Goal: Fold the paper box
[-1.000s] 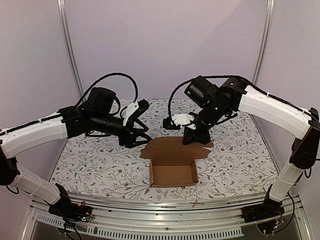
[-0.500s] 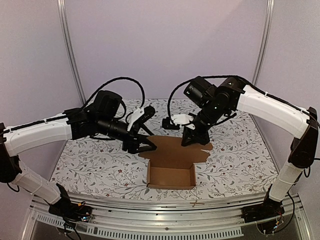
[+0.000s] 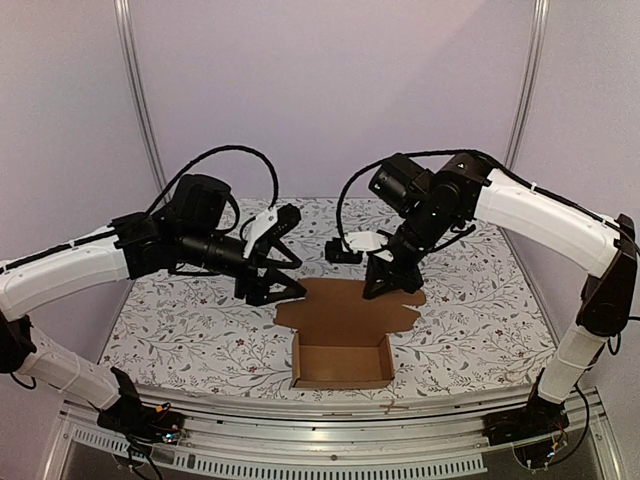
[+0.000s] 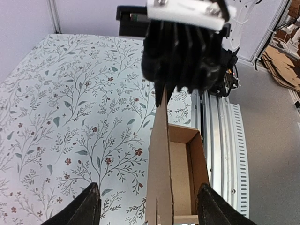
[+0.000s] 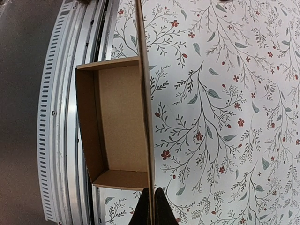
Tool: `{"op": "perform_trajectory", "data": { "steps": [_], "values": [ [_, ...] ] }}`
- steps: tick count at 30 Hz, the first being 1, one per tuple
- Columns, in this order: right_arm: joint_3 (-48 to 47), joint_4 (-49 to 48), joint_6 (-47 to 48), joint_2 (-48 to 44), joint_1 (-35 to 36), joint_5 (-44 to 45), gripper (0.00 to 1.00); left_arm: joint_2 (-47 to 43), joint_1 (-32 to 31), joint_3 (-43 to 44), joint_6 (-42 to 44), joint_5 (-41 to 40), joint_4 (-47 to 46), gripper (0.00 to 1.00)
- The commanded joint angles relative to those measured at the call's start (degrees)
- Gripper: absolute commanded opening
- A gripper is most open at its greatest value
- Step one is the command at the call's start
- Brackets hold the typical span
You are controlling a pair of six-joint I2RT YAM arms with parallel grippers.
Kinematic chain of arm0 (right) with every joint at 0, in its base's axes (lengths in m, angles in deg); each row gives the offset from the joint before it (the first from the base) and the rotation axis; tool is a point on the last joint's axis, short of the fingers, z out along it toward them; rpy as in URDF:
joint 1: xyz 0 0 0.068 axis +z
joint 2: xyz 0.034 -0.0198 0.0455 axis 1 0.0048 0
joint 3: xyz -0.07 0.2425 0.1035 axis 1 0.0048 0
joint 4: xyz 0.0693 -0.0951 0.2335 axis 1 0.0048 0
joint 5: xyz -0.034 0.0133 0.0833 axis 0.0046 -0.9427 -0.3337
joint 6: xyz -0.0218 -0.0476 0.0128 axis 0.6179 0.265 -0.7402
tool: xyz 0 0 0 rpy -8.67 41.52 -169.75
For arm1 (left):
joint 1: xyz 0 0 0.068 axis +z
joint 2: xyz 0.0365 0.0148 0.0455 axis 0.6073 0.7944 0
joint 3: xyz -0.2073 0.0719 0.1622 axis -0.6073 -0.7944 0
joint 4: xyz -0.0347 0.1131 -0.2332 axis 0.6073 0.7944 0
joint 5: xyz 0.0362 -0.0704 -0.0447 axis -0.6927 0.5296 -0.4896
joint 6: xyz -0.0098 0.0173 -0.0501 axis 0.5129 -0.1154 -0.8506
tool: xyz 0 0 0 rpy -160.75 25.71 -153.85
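Floral table; wrist view alone shows right pincer clamping paper box.

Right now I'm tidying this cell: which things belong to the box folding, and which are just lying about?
In the job: paper box, right tool shut on its lid flap, left tool open around that flap.
Lying about: floral tablecloth, cardboard stack at the side.
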Motion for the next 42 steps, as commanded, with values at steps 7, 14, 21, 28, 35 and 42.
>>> {"op": "perform_trajectory", "data": {
  "steps": [7,14,21,28,35,42],
  "values": [
    [0.20,0.30,0.43,-1.16,-0.20,-0.29,0.00,-1.92,3.12,3.06,0.88,-7.23,8.79,0.62],
    [-0.07,0.35,0.07,-0.90,-0.24,0.39,0.00,-0.40,1.61,3.45,1.69,-3.11,8.02,0.61],
    [-0.40,0.18,-0.45,0.04,-0.23,0.78,0.00,-0.10,1.43,3.72,2.41,1.41,9.16,0.62],
    [-0.76,0.17,-0.83,0.59,-0.21,-0.07,0.00,1.59,1.30,4.27,2.92,3.55,11.00,0.62],
    [-0.86,0.72,-0.75,0.79,-0.27,-2.15,0.00,3.11,0.42,4.02,1.39,5.31,6.53,0.59],
    [-1.31,2.11,-0.24,0.50,-0.22,-4.86,0.00,6.13,-0.82,4.42,-0.06,7.20,2.28,0.53]
  ]
}}
